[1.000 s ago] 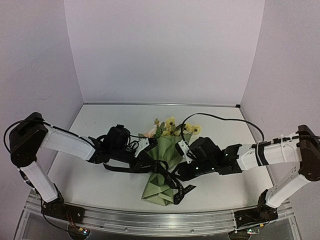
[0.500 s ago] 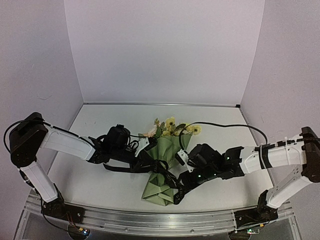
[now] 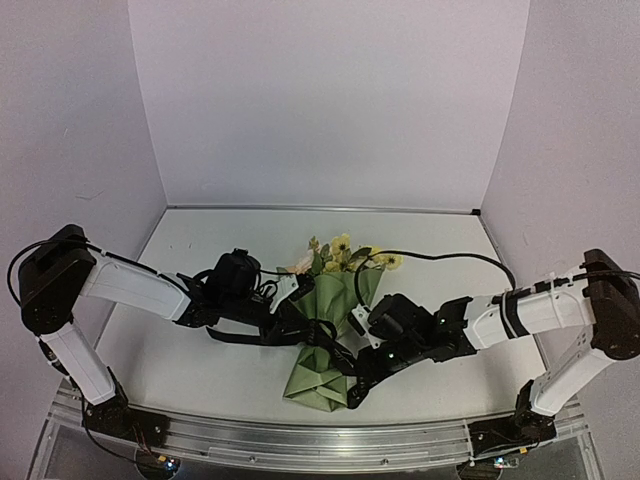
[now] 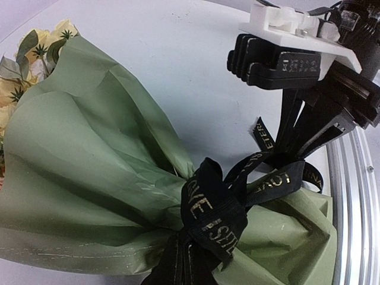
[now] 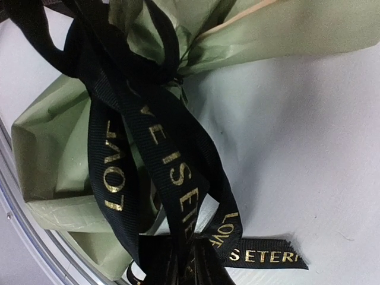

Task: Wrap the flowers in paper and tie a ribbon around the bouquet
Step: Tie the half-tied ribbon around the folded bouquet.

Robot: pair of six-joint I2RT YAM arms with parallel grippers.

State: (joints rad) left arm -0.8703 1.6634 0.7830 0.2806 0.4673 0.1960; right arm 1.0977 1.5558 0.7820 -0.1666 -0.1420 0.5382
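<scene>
The bouquet (image 3: 322,335) lies mid-table (image 3: 190,365), with its narrow end toward the near metal rail (image 3: 300,428) and the flowers (image 3: 340,248) at the far end. The ribbon (image 5: 172,160) is knotted round the waist of the paper (image 4: 89,178). My left claw (image 3: 292,322) is clenched on a ribbon strand left of the knot. My right claw (image 4: 282,155) is pinched on a ribbon loop just right of the knot, crowding it. A black cable (image 3: 440,255) arcs above my right arm.

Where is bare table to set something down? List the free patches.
Free: the far table strip between back wall and flowers; the near-left patch between left arm and front rail. Crowded: the centre, where left gripper, right gripper, ribbon and bouquet meet.
</scene>
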